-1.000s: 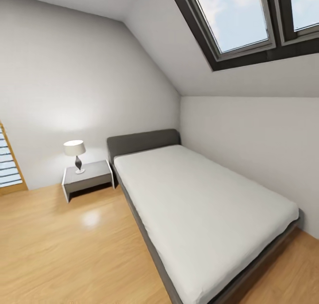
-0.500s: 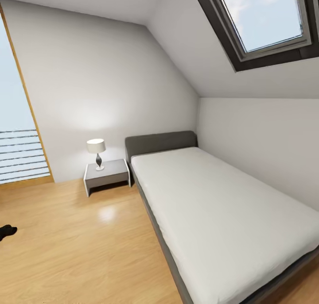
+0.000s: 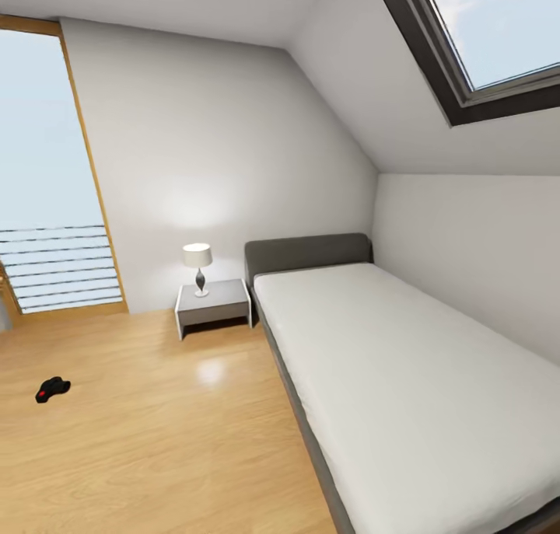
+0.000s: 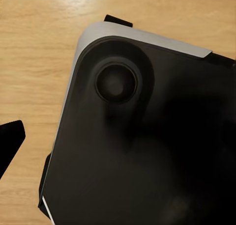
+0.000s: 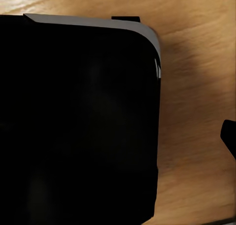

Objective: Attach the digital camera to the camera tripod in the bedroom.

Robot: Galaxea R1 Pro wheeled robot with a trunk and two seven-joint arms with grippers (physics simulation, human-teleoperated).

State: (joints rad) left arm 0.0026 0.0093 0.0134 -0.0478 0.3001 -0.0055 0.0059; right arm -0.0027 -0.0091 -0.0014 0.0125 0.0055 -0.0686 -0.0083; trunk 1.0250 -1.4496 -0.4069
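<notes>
Panning leftward since a second ago, the head view now brings the digital camera (image 3: 52,389) into its lower left, lying on bare floor (image 3: 155,441) well apart from the bed (image 3: 404,378); nothing is attached yet, and open room surrounds it. Both wrist views look down on the robot's dark base (image 4: 147,151) over wood, and I cannot tell either gripper's state.

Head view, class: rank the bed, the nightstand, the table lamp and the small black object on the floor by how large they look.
1. Bed, by far the largest.
2. Nightstand.
3. Table lamp.
4. Small black object with a red spot, though it lies nearer the camera than the lamp, so that ranking is unsure.
</notes>
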